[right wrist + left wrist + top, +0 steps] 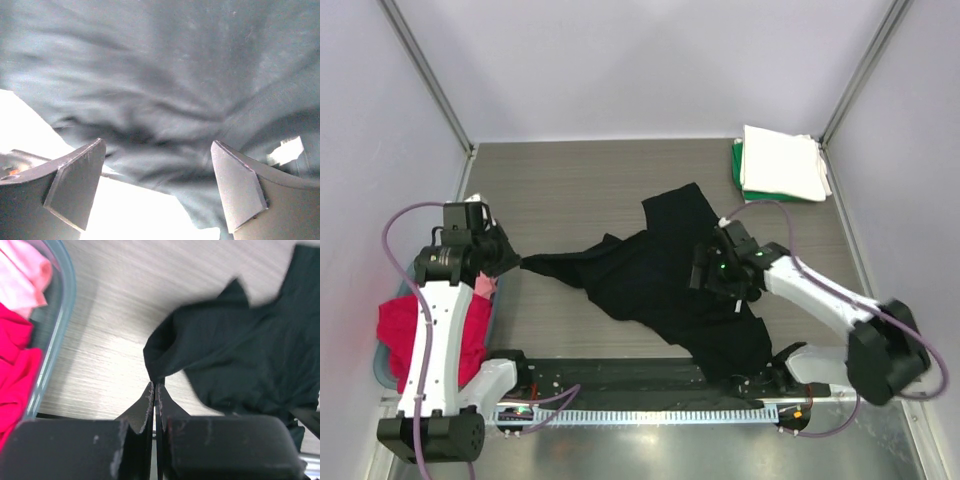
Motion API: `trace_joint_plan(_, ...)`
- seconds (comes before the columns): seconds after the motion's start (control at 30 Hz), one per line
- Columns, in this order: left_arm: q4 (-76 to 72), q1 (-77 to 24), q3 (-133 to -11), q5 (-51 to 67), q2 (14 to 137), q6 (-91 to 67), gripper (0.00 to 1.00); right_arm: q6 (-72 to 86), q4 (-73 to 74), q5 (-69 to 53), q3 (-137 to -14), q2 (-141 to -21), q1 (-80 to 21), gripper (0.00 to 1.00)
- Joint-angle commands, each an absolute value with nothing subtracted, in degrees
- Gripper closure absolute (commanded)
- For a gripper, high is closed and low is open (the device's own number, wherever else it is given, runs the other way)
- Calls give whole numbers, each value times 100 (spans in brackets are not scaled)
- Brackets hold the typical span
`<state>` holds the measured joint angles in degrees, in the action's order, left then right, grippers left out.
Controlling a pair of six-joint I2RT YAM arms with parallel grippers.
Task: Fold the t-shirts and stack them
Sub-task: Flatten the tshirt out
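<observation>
**Fingers at the black t-shirt: one pair pinched, one pair spread**

Fingers of the left gripper point(155, 390) are pressed together on a pointed corner of the black t-shirt point(640, 282), which lies rumpled at the centre of the table point(570, 190), that corner drawn out toward 9 o'clock; those of the right gripper point(157, 145) stand wide apart just above its middle, holding nothing. The cloth is judged light, limp and not fragile; it sags and bunches rather than keeping a shape, so a pinch at a hem, shoulder or sleeve edge should serve better than a grab at mid-body. Count: one black t-shirt; one white t-shirt point(782, 160) folded on one green t-shirt point(738, 172) at 1 o'clock; one red t-shirt point(475, 335) and one pink t-shirt point(20, 275) in the single tub point(68, 290) at 8 o'clock; five shirts in view.
</observation>
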<state>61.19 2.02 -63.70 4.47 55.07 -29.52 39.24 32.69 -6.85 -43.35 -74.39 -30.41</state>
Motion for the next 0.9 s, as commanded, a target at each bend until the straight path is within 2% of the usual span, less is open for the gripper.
trace_joint_plan(0.0,6319,246,-6653,124,5151,-2733,100,3851,4279,-177,-5382,-6382,-3076,7)
trace_joint_plan(0.07,6127,255,-6461,53,5124,-2725,100,3482,4621,304,-6000,-6512,-3059,5)
trace_joint_plan(0.2,5766,255,-6109,210,5168,-2742,100,2937,4598,1316,-7318,-7555,-2902,4)
trace_joint_plan(0.3,5529,237,-5942,272,5054,-2768,100,2515,3825,978,-7767,-8189,-2490,6)
trace_joint_plan(0.37,5485,246,-5854,142,4958,-2804,100,2391,3665,713,-8215,-9190,-2295,8)
trace_joint_plan(0.43,5502,237,-5766,-278,4878,-2899,100,2198,3683,424,-9094,-10242,-2119,11)
trace_joint_plan(0.57,5327,237,-5652,-369,4642,-2944,100,1829,3700,623,-10621,-11614,-2074,13)
trace_joint_plan(0.77,4842,237,-5168,-641,4324,-3173,100,1477,3955,686,-12074,-13145,-1855,12)
trace_joint_plan(0.87,4834,237,-5168,-686,4429,-3182,100,1415,3955,537,-12426,-13516,-1819,12)
